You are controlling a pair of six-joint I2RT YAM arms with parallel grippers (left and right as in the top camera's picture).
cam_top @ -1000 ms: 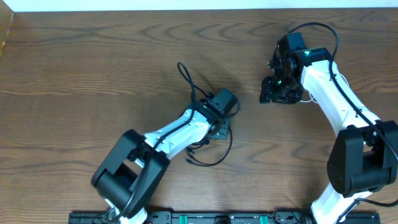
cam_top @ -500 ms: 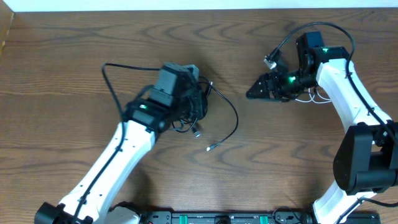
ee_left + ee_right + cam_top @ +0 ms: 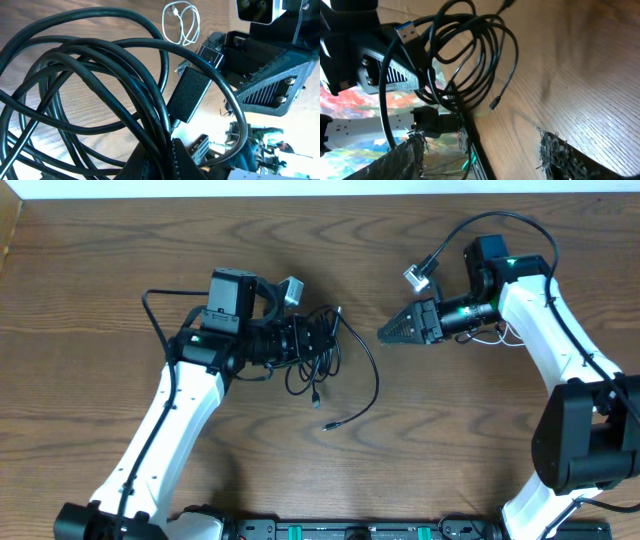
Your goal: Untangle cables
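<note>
Nearest the arm bases, one strand of the black cables (image 3: 325, 355) trails toward 6 o'clock and ends in a small plug (image 3: 327, 426) hanging in the air (image 3: 450, 440). A little farther in, just to the 10 o'clock side of the table's middle, the rest of the black cables hang bunched in tangled loops. The left gripper (image 3: 300, 340) reaches in from 9 o'clock, and its jaws are closed tight on that bunch. Seen from its wrist, the strands curl in wide loops. To the bunch's 3 o'clock, clearly apart from it, the right gripper (image 3: 385, 334) points toward 9 o'clock with its fingers spread and nothing between them. Beyond it, at about 2 o'clock on the table, the white cable (image 3: 182, 22) lies in a small coil beside the right arm, well apart from the black ones.
</note>
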